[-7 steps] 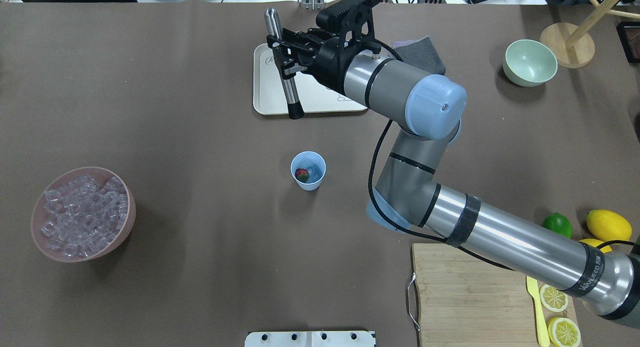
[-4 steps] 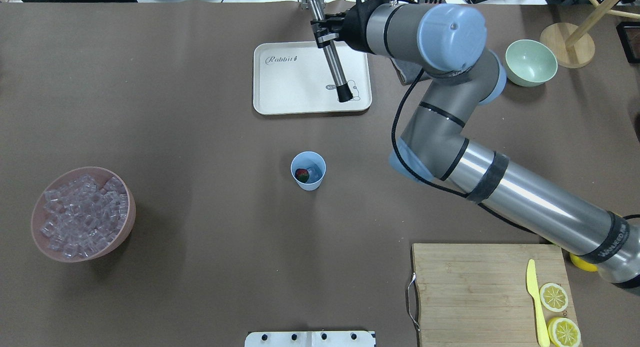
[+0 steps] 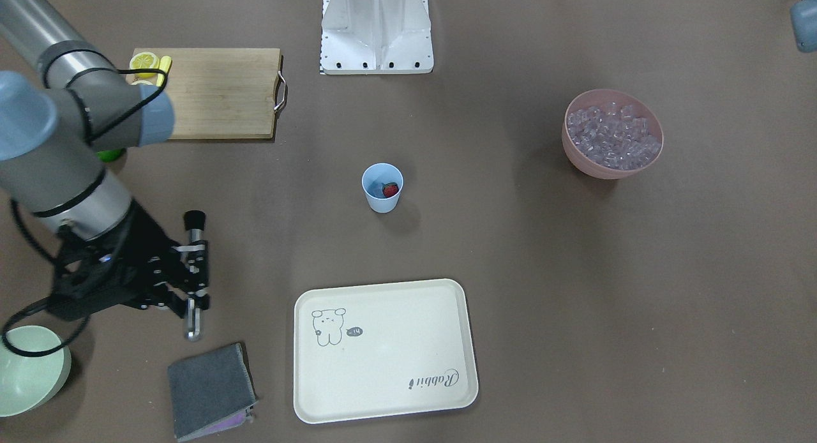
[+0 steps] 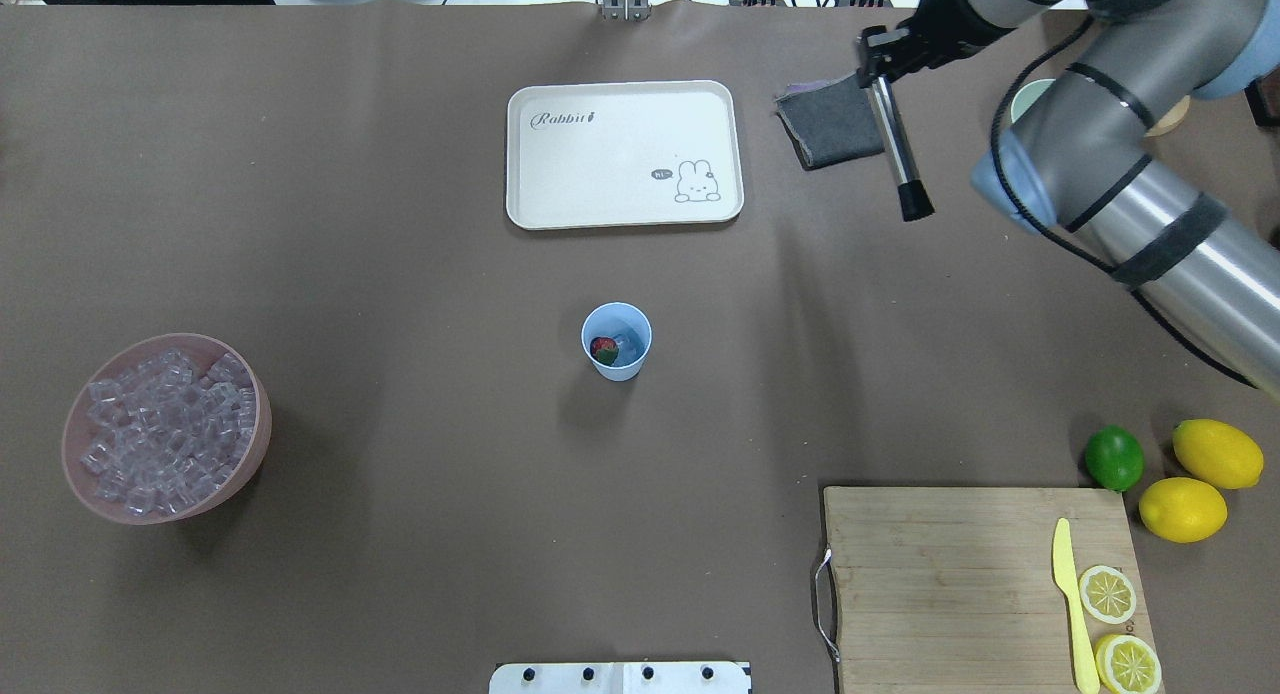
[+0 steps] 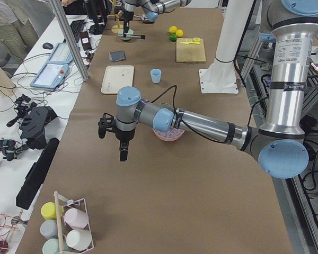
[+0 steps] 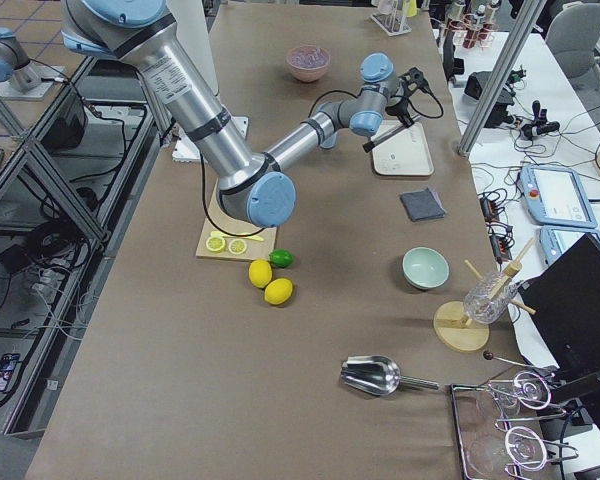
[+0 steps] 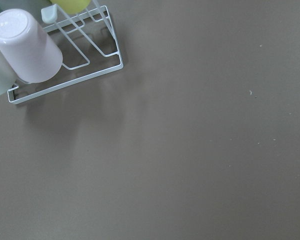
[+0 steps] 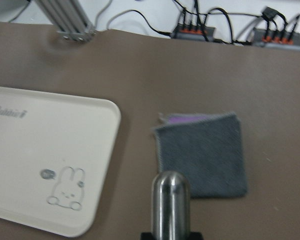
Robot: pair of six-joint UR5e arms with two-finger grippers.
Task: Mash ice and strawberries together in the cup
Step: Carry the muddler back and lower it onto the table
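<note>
The light blue cup (image 4: 616,342) stands mid-table, and inside it lie a red strawberry (image 4: 603,350) and some clear ice (image 4: 628,345). The front-facing view shows the same cup (image 3: 382,189) and strawberry (image 3: 390,189). My right gripper (image 4: 880,59) hangs at the far right, beside the grey cloth, shut on a steel muddler (image 4: 893,139) whose black tip points toward the robot. It is well clear of the cup. My left gripper (image 5: 123,156) hovers over bare table beyond the pink bowl; I cannot tell its state.
A pink bowl (image 4: 255,444) heaped with ice sits at the left. A cream tray (image 4: 600,189) and a grey cloth (image 4: 825,129) lie at the far side. A pale green bowl (image 3: 25,366), a cutting board (image 4: 940,574), a lime (image 4: 1114,457) and lemons are on the right.
My right arm has swung to the right with the muddler, from above the tray's left edge to past the grey cloth. The cup and its contents have not moved.
</note>
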